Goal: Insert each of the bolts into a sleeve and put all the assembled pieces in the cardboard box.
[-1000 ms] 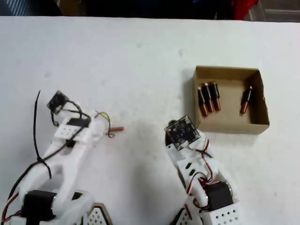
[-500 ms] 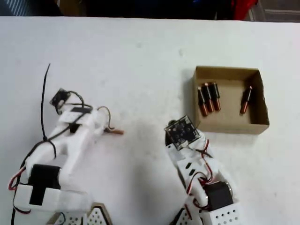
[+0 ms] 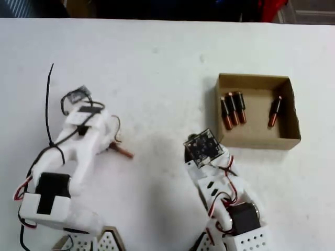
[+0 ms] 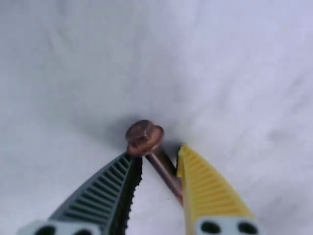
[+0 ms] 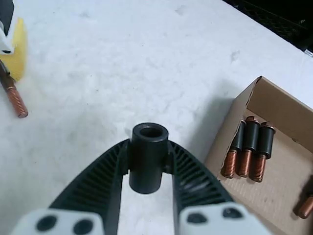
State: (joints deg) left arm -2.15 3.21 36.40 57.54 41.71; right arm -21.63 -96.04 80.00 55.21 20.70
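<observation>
1. The left gripper (image 4: 155,157) is partly open around a copper bolt (image 4: 145,135), low over the white table (image 3: 157,63).
2. The right gripper (image 5: 148,147) pinches a black sleeve (image 5: 148,169) beside the cardboard box (image 3: 257,79).
3. Four assembled pieces (image 3: 233,111) lie inside it.

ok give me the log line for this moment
left gripper: partly open around copper threaded bolt | right gripper: shut on black cylindrical sleeve | brown cardboard box: four assembled pieces inside
</observation>
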